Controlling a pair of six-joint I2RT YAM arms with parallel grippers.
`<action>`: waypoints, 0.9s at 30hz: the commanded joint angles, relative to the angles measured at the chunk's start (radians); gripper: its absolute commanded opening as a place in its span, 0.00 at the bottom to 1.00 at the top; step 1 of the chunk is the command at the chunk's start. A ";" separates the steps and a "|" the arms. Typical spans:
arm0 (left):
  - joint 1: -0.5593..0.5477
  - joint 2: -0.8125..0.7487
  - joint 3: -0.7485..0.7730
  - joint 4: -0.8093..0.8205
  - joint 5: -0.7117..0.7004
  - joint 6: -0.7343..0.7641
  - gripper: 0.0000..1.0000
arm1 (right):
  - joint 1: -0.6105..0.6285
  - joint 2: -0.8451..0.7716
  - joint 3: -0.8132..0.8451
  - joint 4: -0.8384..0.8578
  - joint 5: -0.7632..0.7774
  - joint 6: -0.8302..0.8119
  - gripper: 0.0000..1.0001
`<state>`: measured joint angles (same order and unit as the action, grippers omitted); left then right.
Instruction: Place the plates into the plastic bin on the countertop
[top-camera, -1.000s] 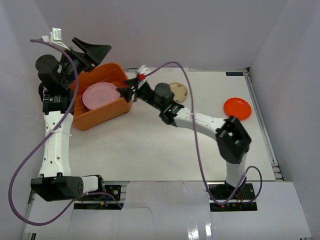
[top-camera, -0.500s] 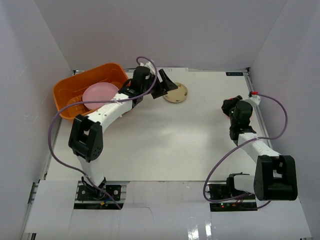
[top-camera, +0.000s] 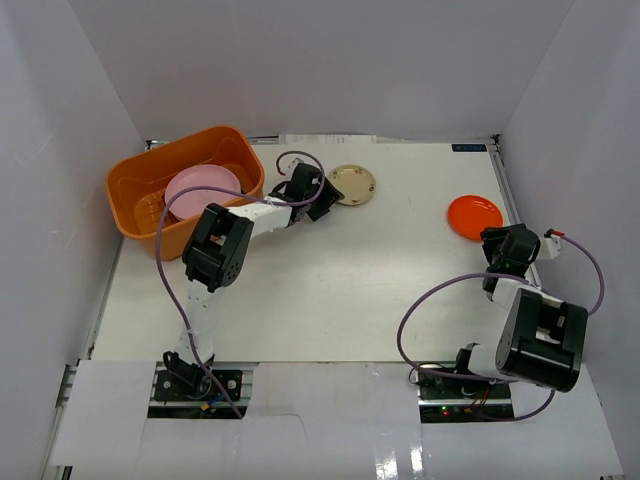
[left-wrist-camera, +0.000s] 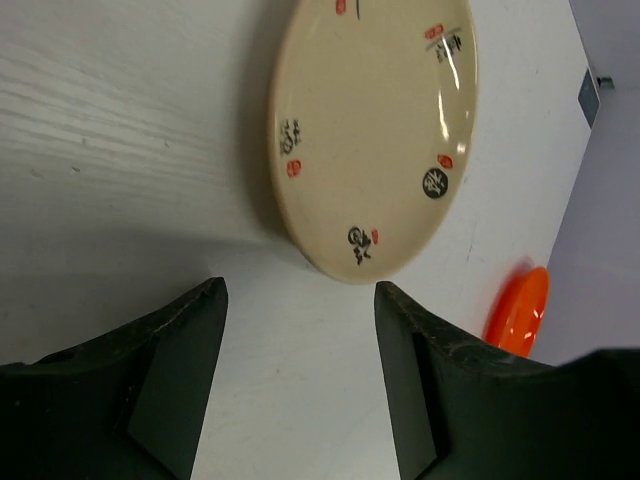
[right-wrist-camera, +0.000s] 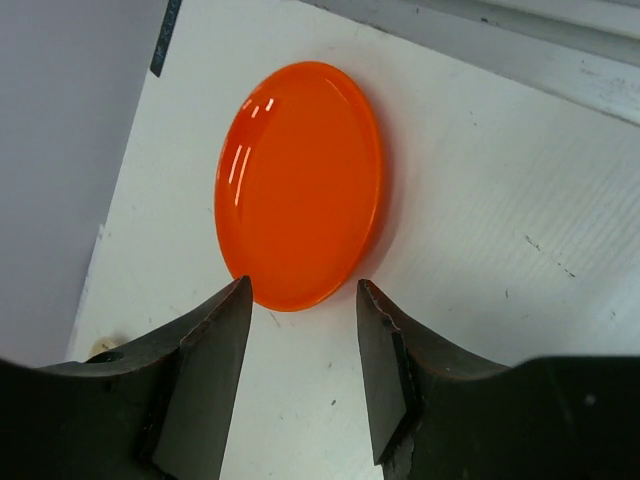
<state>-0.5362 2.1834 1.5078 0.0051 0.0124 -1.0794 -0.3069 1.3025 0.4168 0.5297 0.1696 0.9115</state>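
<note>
Approach step: my left gripper (left-wrist-camera: 300, 300), jaws spread, faces the beige plate (left-wrist-camera: 370, 130); my right gripper (right-wrist-camera: 300, 305), also spread, faces the orange plate (right-wrist-camera: 300, 185). Next: pinch a rim, carry to the bin (top-camera: 185, 147).

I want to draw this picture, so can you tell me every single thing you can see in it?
plastic bin: 1, orange, far left corner of the table
pink plate: 1, pink, inside the bin
beige plate: 1, cream with small marks, on the table just right of the bin
orange-red plate: 1, orange-red, on the table near the right edge
table: 1, white, under everything
walls: white, around the table
cables: 2, purple, one looping by each arm
left tool: 1, black, open, facing the beige plate, not touching it
right tool: 1, black, open, facing the orange-red plate, holding nothing
</note>
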 joint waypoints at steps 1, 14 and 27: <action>0.008 0.018 0.072 0.032 -0.114 -0.062 0.70 | -0.011 0.046 -0.012 0.081 -0.025 0.052 0.52; 0.019 0.208 0.247 -0.042 -0.192 -0.062 0.22 | -0.070 0.291 0.039 0.185 -0.160 0.070 0.53; 0.024 -0.025 0.085 0.093 -0.059 0.096 0.00 | -0.070 0.504 0.071 0.450 -0.300 0.208 0.14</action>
<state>-0.5190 2.3329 1.6554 0.0456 -0.1196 -1.0637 -0.3729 1.7840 0.4770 0.8837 -0.0910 1.0782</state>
